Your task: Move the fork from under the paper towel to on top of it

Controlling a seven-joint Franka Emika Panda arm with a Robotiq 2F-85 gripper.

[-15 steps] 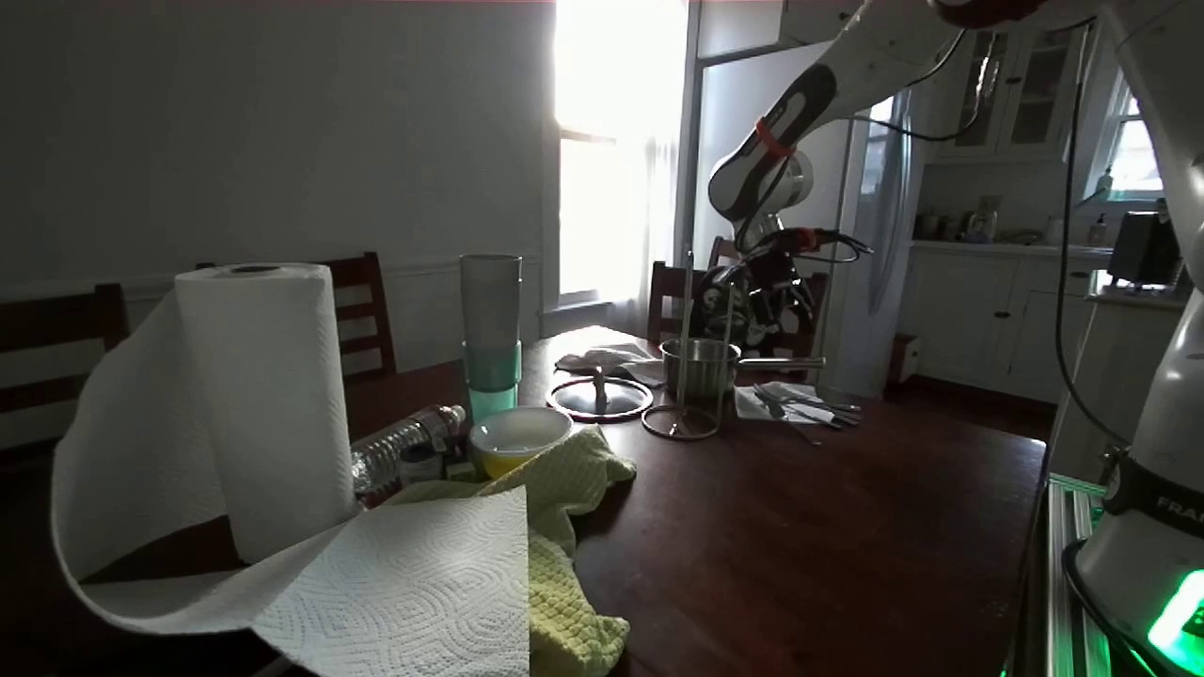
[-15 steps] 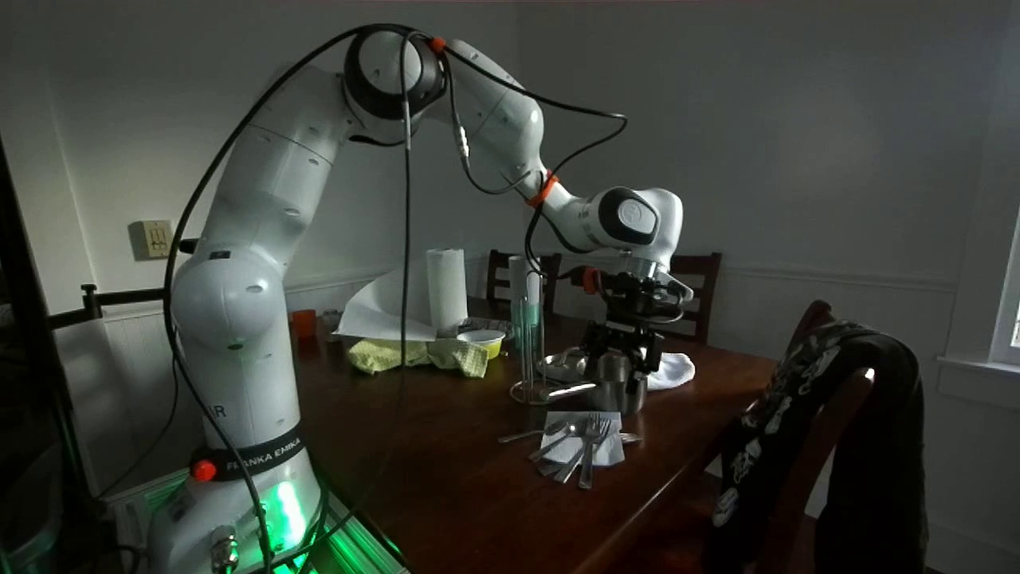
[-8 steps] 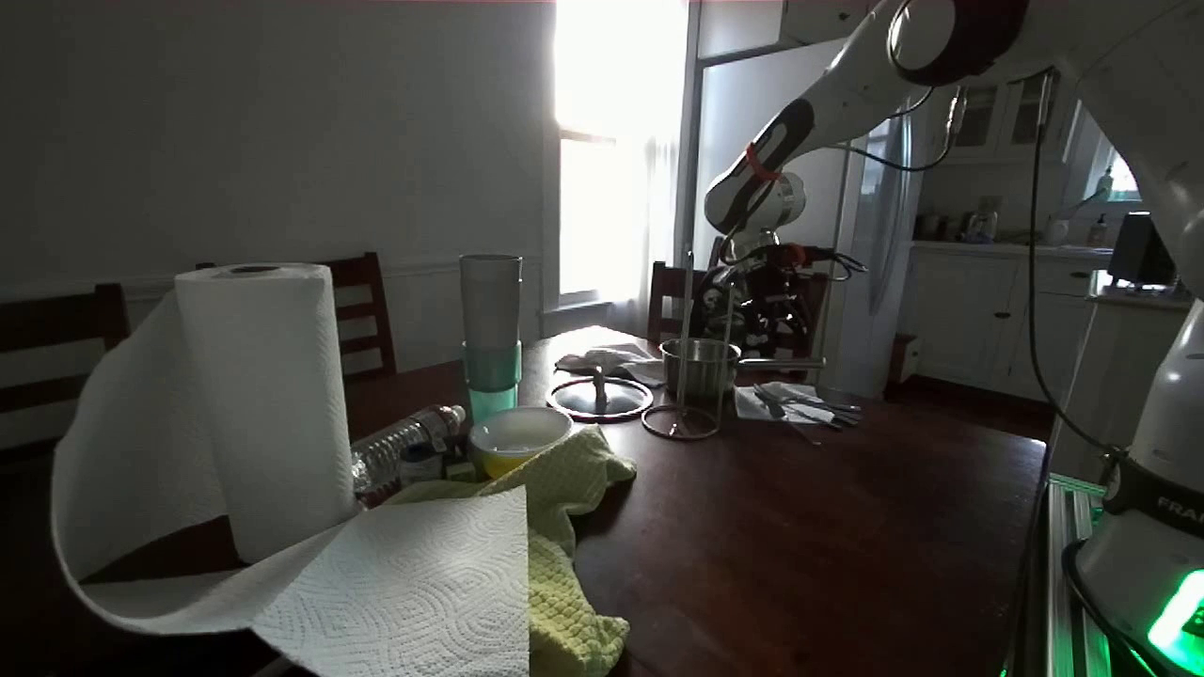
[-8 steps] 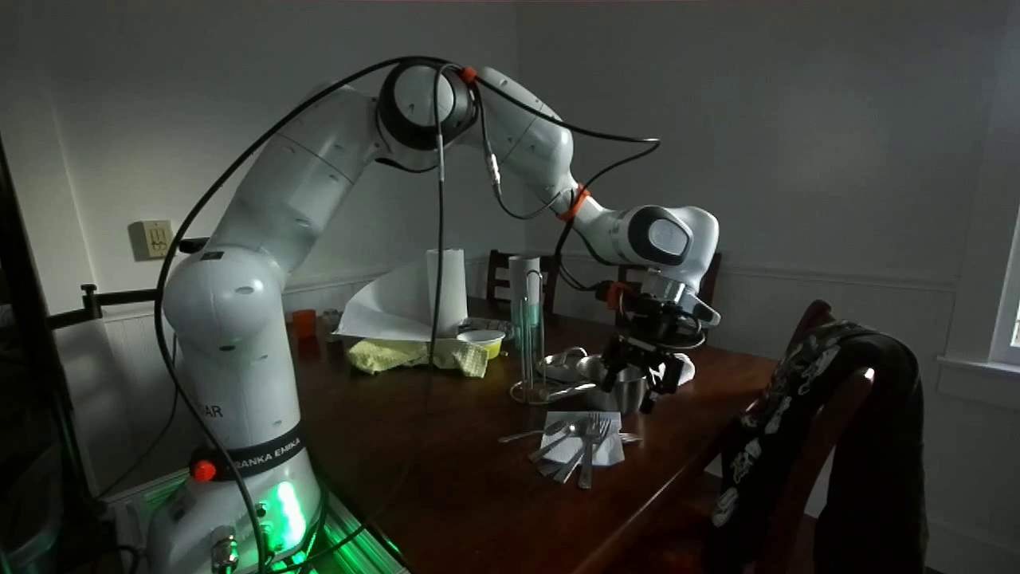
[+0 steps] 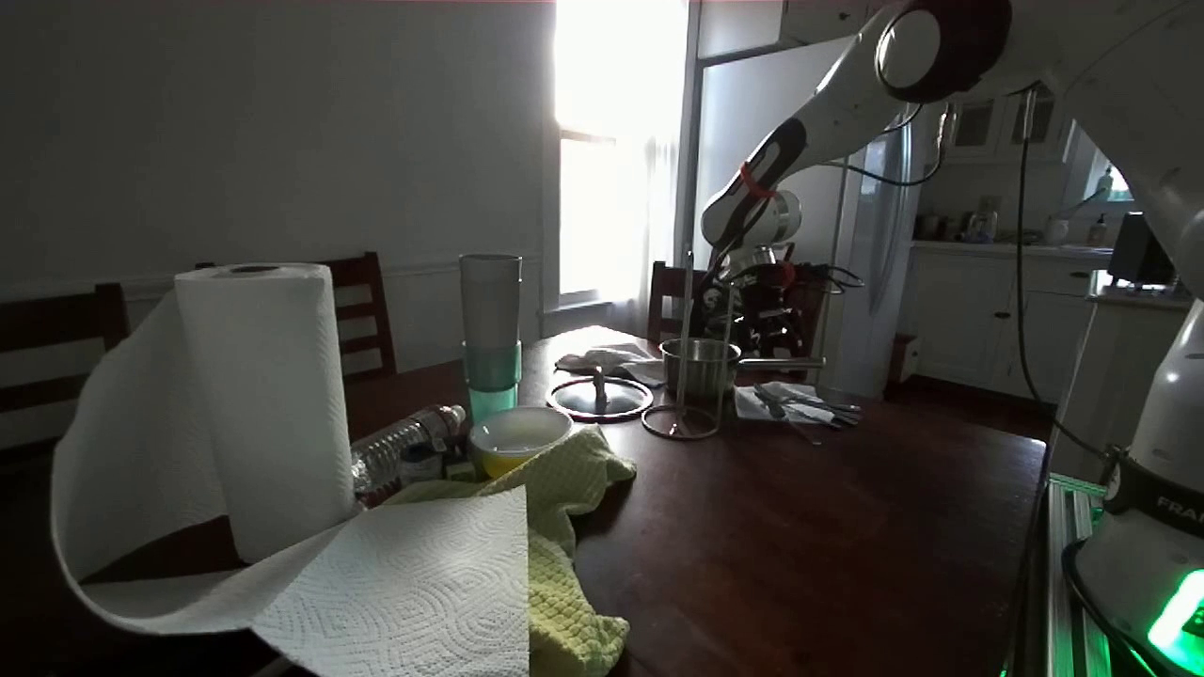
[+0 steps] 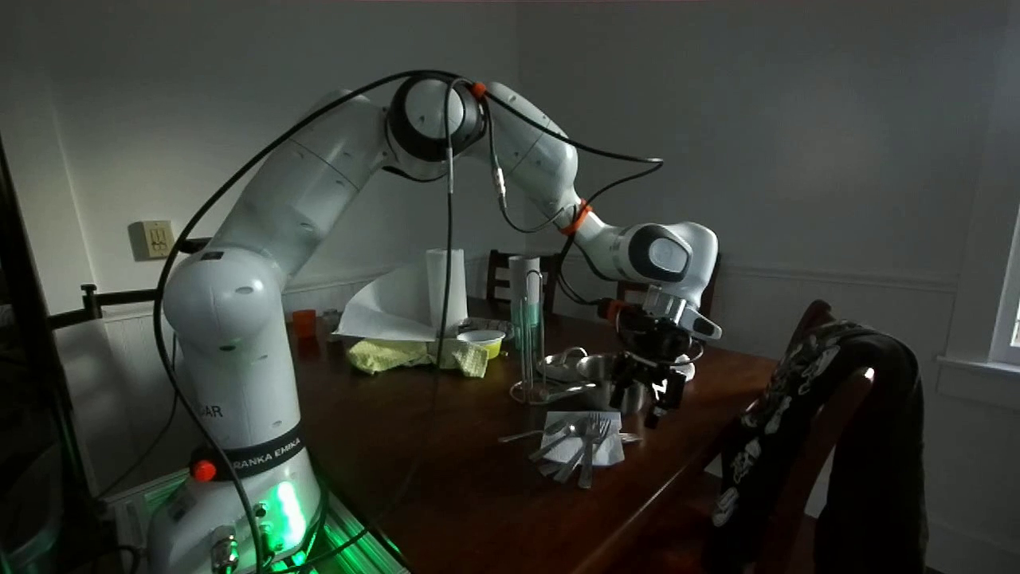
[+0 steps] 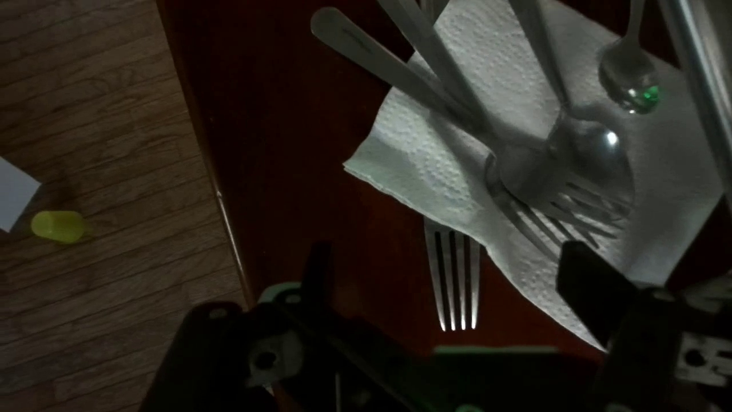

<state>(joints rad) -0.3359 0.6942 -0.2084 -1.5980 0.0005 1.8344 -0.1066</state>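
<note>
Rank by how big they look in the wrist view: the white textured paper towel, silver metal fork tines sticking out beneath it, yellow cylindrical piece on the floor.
1. White textured paper towel: largest, though partly covered.
2. Silver metal fork tines: middle.
3. Yellow cylindrical piece: smallest, but farthest away, so true size is unsure.

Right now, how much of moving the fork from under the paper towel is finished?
Done: the gripper appears roughly lined up with the fork. In hand: nothing; the gripper is open. Left: grasping, withdrawing and laying the fork on top; the paper towel covers part of it.
</note>
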